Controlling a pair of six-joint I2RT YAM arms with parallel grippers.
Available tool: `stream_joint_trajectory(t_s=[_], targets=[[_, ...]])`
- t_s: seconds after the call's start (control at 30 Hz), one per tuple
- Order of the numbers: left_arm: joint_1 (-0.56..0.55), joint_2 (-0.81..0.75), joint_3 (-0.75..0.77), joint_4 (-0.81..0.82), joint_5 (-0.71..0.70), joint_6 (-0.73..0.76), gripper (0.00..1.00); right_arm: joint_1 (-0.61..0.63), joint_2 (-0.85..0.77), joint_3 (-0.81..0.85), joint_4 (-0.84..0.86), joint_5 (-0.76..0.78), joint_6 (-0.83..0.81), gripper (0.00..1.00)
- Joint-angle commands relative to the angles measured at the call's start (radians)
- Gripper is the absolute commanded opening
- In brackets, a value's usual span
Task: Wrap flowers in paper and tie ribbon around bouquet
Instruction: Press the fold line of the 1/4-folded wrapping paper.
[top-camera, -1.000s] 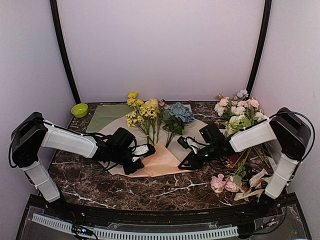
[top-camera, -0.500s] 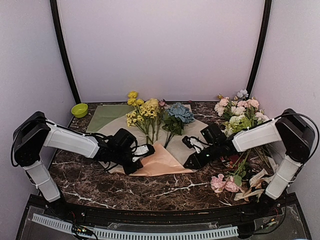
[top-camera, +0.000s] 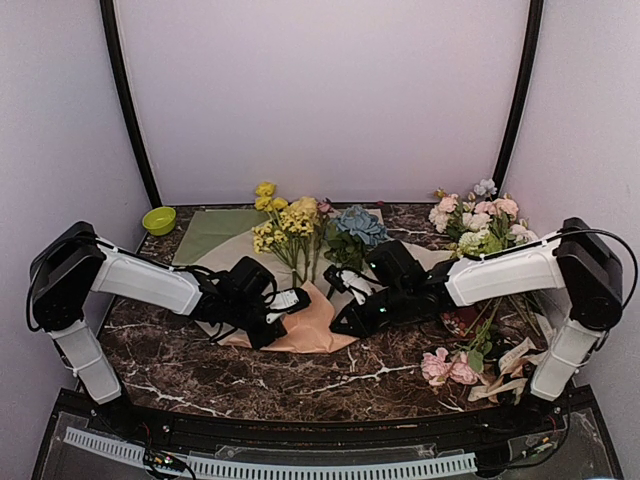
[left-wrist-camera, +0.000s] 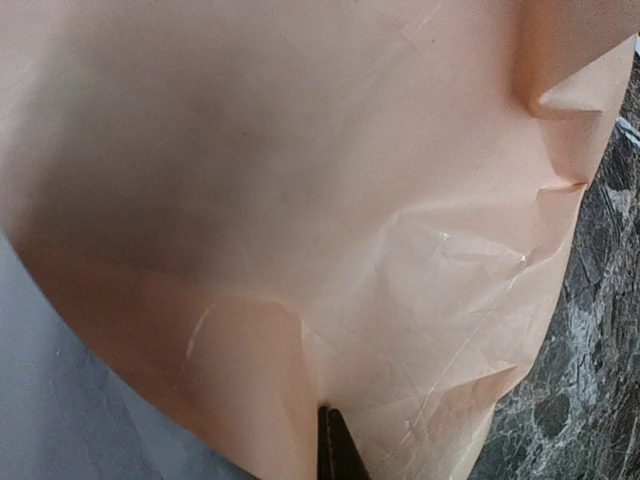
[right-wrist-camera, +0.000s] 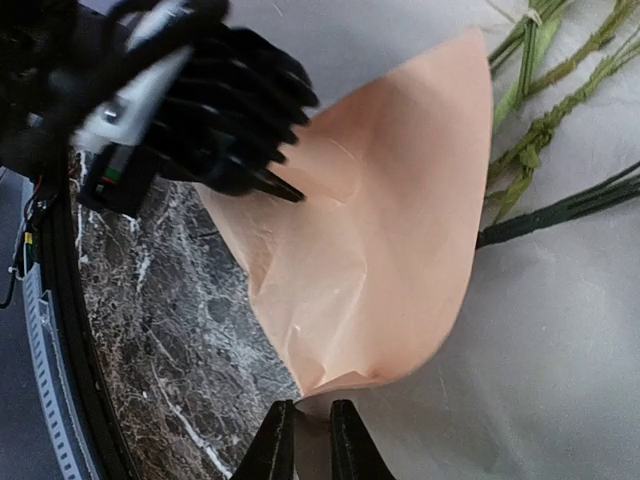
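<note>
Right gripper (right-wrist-camera: 311, 412) pinching paper (right-wrist-camera: 390, 230) edge, shifted left since earlier | left gripper (left-wrist-camera: 334, 432) clamped on paper | fold narrower

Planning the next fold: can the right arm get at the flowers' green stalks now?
Probably yes: the stalks lie bare on the paper ahead of its jaws, beside the folded peach flap.

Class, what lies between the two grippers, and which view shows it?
A folded flap of peach paper, running from the right gripper to the left gripper; the right wrist view shows it.
</note>
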Motion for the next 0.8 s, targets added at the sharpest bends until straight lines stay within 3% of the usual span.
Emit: stream_joint_trajectory(t_s=[0.0, 0.33, 0.4, 0.5, 0.7, 0.77], targets=[[0.005, -0.006, 0.006, -0.034, -0.012, -0.008, 0.00, -0.010, 0.013, 0.046, -0.021, 0.041, 0.040, 0.13], [0.004, -0.007, 0.011, -0.039, -0.008, -0.007, 0.00, 0.008, -0.243, 0.006, -0.126, 0.347, 0.033, 0.16], [0.005, -0.009, 0.009, -0.038, -0.011, -0.007, 0.00, 0.037, -0.235, -0.014, -0.067, 0.251, -0.003, 0.17], [0.004, -0.010, 0.007, -0.037, -0.009, -0.007, 0.00, 0.042, -0.144, -0.029, 0.058, -0.025, 0.003, 0.16], [0.005, -0.011, 0.006, -0.039, -0.015, -0.011, 0.00, -0.009, 0.068, 0.011, 0.120, -0.185, 0.052, 0.10], [0.004, -0.013, 0.006, -0.042, -0.017, -0.013, 0.00, -0.033, 0.093, -0.008, 0.130, -0.175, 0.062, 0.09]])
